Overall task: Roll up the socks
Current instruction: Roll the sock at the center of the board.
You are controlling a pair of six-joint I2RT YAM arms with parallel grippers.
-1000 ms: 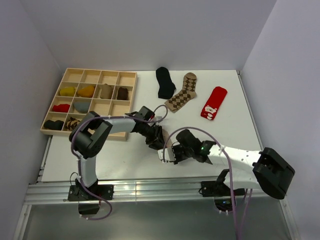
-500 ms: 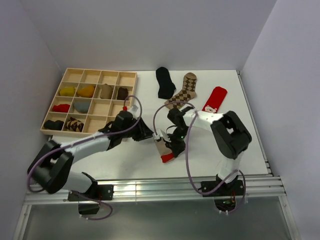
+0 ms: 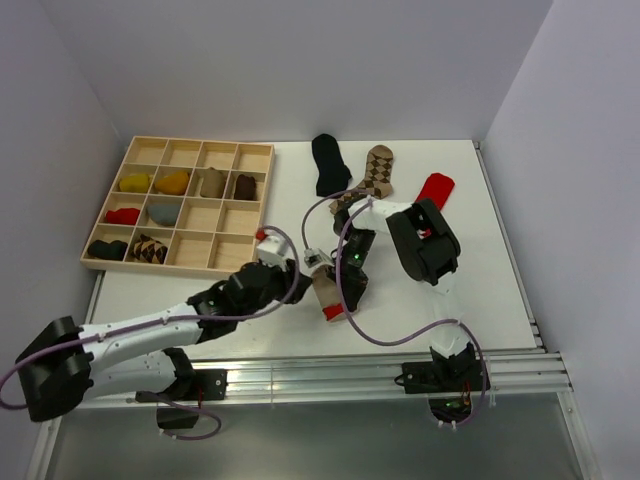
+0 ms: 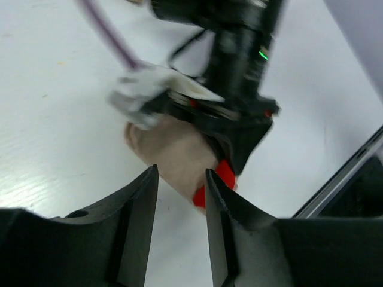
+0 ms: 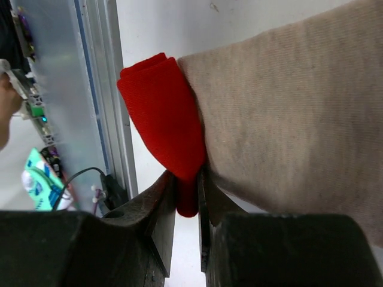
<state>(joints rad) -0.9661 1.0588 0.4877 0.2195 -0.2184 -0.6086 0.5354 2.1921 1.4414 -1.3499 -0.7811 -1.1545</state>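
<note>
Sock in hand: tan sock (image 3: 326, 292) with a red toe (image 5: 158, 113), flat on the tabletop (image 3: 480, 290) near its front edge, between the two arms. We log the right gripper (image 5: 187, 185) clamped on the toe fold and the left gripper (image 4: 181, 179) gaping just short of the sock. We judge the roll is only starting. Versus half a second back: right elbow (image 3: 425, 240) folds inward, left gripper sits higher, sock unmoved.
</note>
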